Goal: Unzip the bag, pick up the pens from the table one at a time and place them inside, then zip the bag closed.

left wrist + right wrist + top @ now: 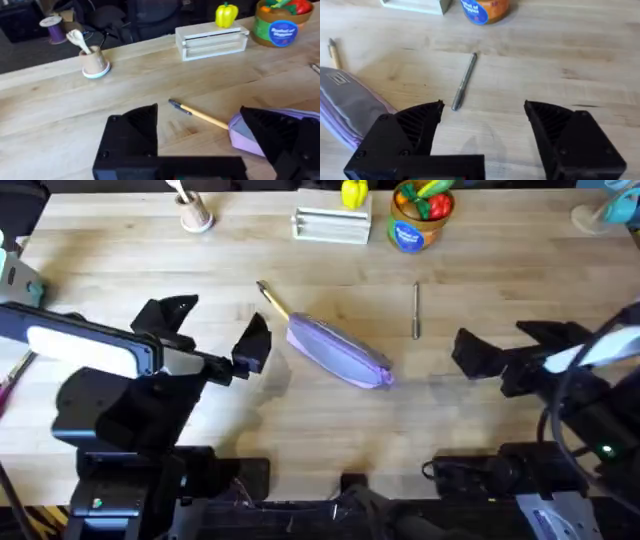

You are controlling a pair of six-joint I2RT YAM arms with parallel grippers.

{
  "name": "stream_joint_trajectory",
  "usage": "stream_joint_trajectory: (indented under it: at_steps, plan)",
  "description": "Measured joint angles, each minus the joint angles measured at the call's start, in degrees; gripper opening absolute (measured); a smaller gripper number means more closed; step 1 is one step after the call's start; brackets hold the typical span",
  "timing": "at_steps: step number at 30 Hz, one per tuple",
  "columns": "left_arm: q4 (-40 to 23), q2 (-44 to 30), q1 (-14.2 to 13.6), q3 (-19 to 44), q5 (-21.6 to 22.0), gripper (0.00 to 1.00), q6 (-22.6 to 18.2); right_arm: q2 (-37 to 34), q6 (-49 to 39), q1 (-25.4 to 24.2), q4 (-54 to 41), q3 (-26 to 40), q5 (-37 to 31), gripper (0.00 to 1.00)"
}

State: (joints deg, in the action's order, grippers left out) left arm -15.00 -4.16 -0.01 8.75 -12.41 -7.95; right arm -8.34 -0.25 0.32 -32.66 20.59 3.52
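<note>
The right gripper is wide open, with nothing between its black fingers. Just ahead of it, a grey pen lies on the tabletop. The purple bag lies beside one finger. Farther off are a tan pen and a tub.

Soft lavender fabric pouch lying mid light-wood plank tabletop, tan-yellow dark-tipped pen touching its far-left end, slim dark grey metallic pen apart to its right.
</note>
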Motion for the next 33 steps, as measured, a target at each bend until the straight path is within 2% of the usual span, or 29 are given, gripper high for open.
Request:
stream_joint_trajectory:
  at_steps: [4, 8, 14, 20, 24, 28, 30, 33]
  plan:
    - [-0.3, -7.2, 0.0, 7.3, -4.6, 0.991, -5.2, -6.9, 0.0, 0.0, -4.2, 10.5, 1.2, 0.996]
    - [-3.7, -17.2, 0.0, 16.7, -7.8, 0.992, -11.9, -15.2, 0.0, 0.0, -7.6, 19.3, 2.7, 0.996]
    - [-13.6, -34.4, 0.0, 30.9, -11.1, 0.991, -23.1, -24.9, 0.4, 0.0, -9.8, 28.3, 5.2, 0.996]
    - [-26.1, -49.2, 0.0, 43.4, -13.5, 0.991, -39.2, -28.7, 5.0, 0.0, -9.7, 32.6, 6.9, 0.996]
    - [-31.8, -55.0, 0.0, 46.9, -16.0, 0.992, -53.2, -28.8, 6.1, 0.0, -9.8, 33.0, 7.6, 0.996]
    - [-33.2, -59.6, 0.0, 47.0, -19.4, 0.993, -66.4, -28.8, 6.5, 0.0, -9.9, 33.0, 8.0, 0.996]
    - [-33.2, -61.2, 0.0, 47.0, -20.2, 0.993, -70.9, -28.8, 6.7, 0.0, -9.9, 33.0, 8.1, 0.995]
    - [-34.1, -62.6, 0.0, 47.0, -21.7, 0.992, -74.8, -28.8, 6.7, 0.0, -9.9, 33.0, 8.1, 0.995]
